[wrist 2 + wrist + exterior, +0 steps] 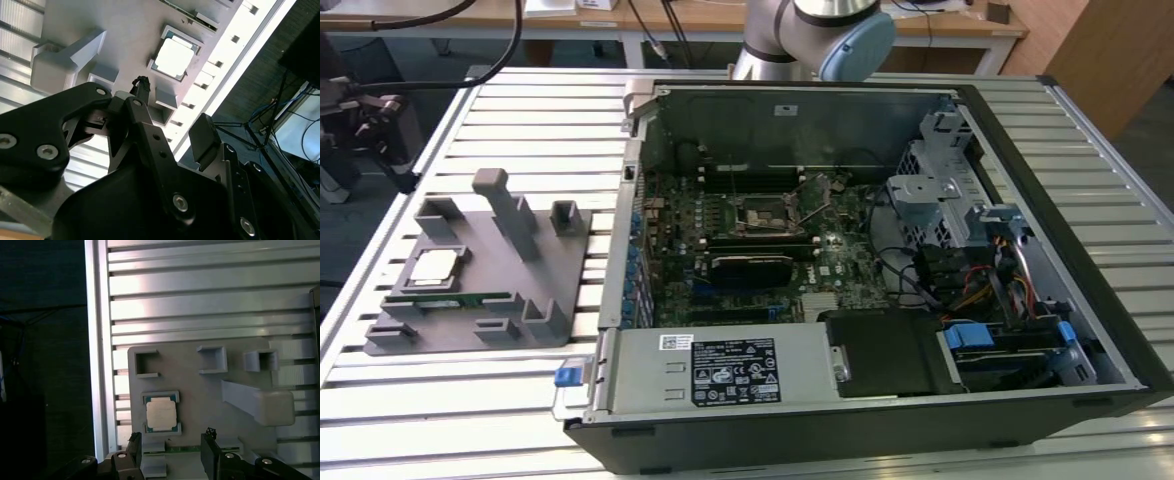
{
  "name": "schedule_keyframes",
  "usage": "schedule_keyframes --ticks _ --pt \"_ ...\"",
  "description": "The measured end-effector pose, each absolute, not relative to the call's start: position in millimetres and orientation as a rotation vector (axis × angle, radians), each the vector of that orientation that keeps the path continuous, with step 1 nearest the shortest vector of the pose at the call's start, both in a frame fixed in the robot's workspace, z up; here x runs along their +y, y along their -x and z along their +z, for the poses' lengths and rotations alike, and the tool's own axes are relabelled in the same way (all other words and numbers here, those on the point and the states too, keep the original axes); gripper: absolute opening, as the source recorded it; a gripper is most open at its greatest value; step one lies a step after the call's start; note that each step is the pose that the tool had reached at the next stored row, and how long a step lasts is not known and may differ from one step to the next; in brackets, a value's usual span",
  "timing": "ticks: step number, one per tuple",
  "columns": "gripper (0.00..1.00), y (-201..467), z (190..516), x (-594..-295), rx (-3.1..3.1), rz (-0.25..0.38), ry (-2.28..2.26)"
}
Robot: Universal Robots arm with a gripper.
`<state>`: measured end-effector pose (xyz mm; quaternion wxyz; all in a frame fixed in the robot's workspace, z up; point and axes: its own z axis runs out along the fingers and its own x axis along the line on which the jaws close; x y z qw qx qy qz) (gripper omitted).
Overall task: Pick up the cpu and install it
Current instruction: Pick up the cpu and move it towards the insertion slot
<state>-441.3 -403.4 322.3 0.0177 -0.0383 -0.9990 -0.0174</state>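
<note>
The cpu (432,268), a flat square with a shiny metal top and a thin green rim, lies in a framed seat of the matte grey holder (487,255) on the ribbed metal table (520,110). In both wrist views the black gripper (171,440) (171,110) hangs near it, jaws part open and empty. The exterior view adds the open case (854,395) beside the holder.
</note>
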Motion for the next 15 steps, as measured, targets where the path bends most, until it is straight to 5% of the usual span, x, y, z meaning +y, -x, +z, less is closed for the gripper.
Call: schedule_keyframes --ticks 15 --pt "0.58 443 299 -406 -3.104 -0.054 0.091"
